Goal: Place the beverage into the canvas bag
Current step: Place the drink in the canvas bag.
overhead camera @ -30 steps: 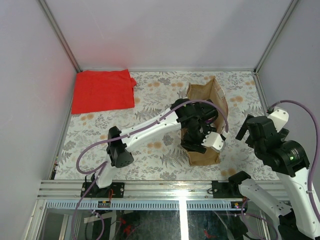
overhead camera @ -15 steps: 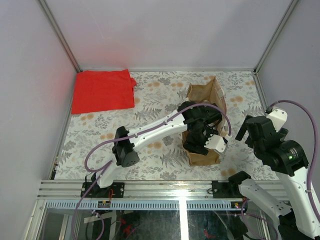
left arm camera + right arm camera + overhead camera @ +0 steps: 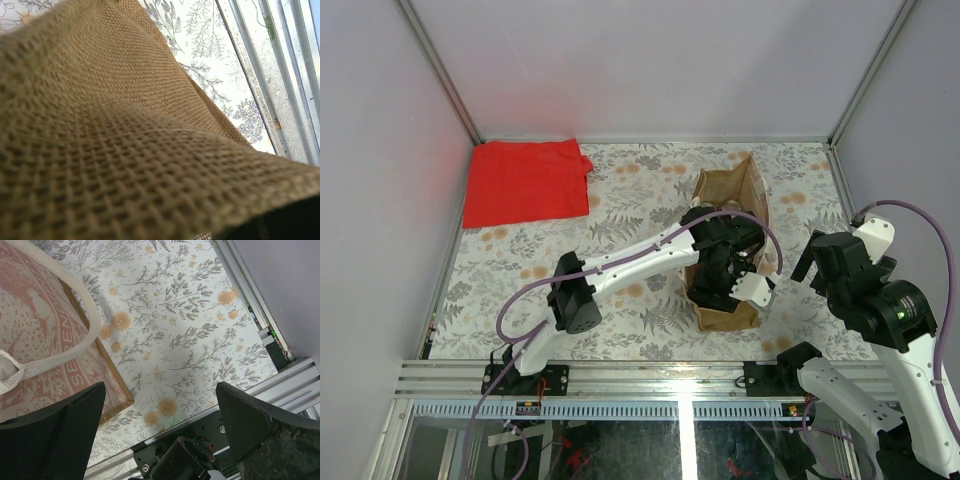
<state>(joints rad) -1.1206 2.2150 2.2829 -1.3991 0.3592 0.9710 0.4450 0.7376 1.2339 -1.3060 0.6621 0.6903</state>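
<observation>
The tan-brown canvas bag [image 3: 752, 192] stands open on the floral table, right of centre. My left arm reaches into its mouth, and the left gripper [image 3: 728, 272] is down inside the bag with its fingers hidden. The left wrist view shows mostly coarse tan bag weave [image 3: 125, 125] pressed close to the lens. The beverage is out of view in every frame. My right gripper [image 3: 160, 440] is open and empty, hovering over the table just right of the bag [image 3: 40, 355]. A cream strap handle [image 3: 77, 297] shows there too.
A flat red cloth [image 3: 525, 182] lies at the back left. The metal frame rail [image 3: 620, 378] runs along the near edge, and enclosure walls stand on three sides. Floral table [image 3: 175, 330] lies between the bag and the right rail.
My left arm has pushed further right and deeper into the bag, its elbow shifting right. The bag's near end shifted slightly. The right arm has not moved.
</observation>
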